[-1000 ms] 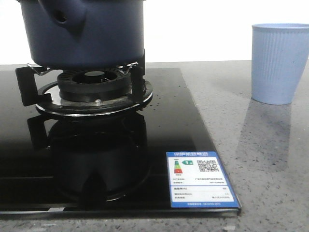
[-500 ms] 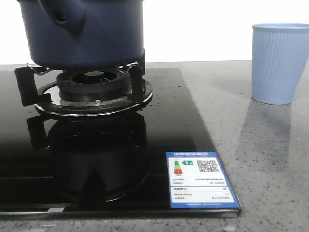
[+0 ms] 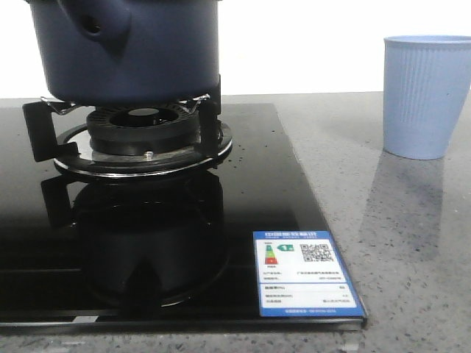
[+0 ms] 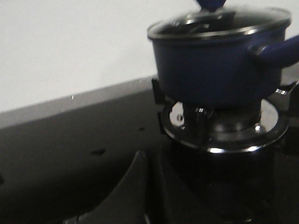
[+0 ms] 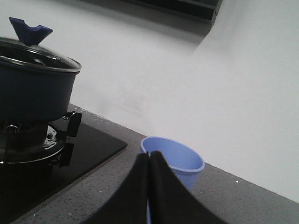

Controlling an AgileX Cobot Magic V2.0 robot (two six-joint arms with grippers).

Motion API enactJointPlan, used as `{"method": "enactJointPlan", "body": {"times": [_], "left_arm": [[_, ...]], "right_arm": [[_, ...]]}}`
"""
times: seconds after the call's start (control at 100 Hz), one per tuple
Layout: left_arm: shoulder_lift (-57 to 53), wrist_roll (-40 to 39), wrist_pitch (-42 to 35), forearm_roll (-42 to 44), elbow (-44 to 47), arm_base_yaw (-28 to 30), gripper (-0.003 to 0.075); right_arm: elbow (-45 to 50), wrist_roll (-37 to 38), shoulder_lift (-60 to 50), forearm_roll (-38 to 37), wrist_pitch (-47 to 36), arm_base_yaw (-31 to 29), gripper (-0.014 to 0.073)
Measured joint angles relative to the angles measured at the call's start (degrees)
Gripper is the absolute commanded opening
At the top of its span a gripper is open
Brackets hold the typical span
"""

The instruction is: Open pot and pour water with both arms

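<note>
The dark navy pot [image 3: 129, 51] stands on the gas burner [image 3: 143, 140]; its side stub with a small hole [image 3: 94, 28] faces the front camera. The left wrist view shows the pot [image 4: 217, 67] with a glass lid [image 4: 219, 25] on it and a blue knob [image 4: 211, 3] at the frame's edge. The right wrist view shows the pot [image 5: 32, 88], its lid and blue knob [image 5: 30, 31]. My left gripper [image 4: 148, 156] is shut and empty, short of the pot. My right gripper [image 5: 149, 156] is shut and empty, in front of the pale blue cup. Neither arm shows in the front view.
A pale blue ribbed cup [image 3: 425, 95] stands on the grey counter at the right; it also shows in the right wrist view [image 5: 180, 161]. The black glass hob [image 3: 243, 220] carries an energy label [image 3: 305, 273] at its front right corner. A white wall lies behind.
</note>
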Motion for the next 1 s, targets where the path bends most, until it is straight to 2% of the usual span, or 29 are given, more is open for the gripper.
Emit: {"method": "enactJointPlan", "body": {"times": [0.04, 0.1, 0.23, 0.39, 0.53, 0.75, 1.0], "left_arm": [[-1.0, -10.0, 0.2, 10.0, 0.2, 0.0, -0.0019], [-3.1, -17.7, -1.0, 19.2, 1.2, 0.0, -0.0019], [-8.5, -27.0, -7.2, 28.9, 5.6, 0.5, -0.0019], [-11.0, -43.3, -9.1, 40.4, 11.7, 2.7, -0.0019], [-11.0, -47.0, -8.7, 40.6, 11.8, 4.4, -0.0019], [-11.0, -47.8, 1.3, 40.5, 11.8, 6.5, -0.0019], [-11.0, -47.9, 1.7, 40.6, 11.8, 6.6, -0.0019]], "right_arm": [[0.0, 0.1, 0.0, 0.0, 0.0, 0.0, -0.0066], [0.0, 0.1, 0.0, 0.0, 0.0, 0.0, -0.0066], [0.0, 0.1, 0.0, 0.0, 0.0, 0.0, -0.0066], [0.0, 0.1, 0.0, 0.0, -0.1, 0.0, -0.0066], [0.0, 0.1, 0.0, 0.0, -0.1, 0.0, -0.0066], [0.0, 0.1, 0.0, 0.0, -0.1, 0.0, -0.0066], [0.0, 0.1, 0.0, 0.0, -0.1, 0.0, -0.0066]]}}
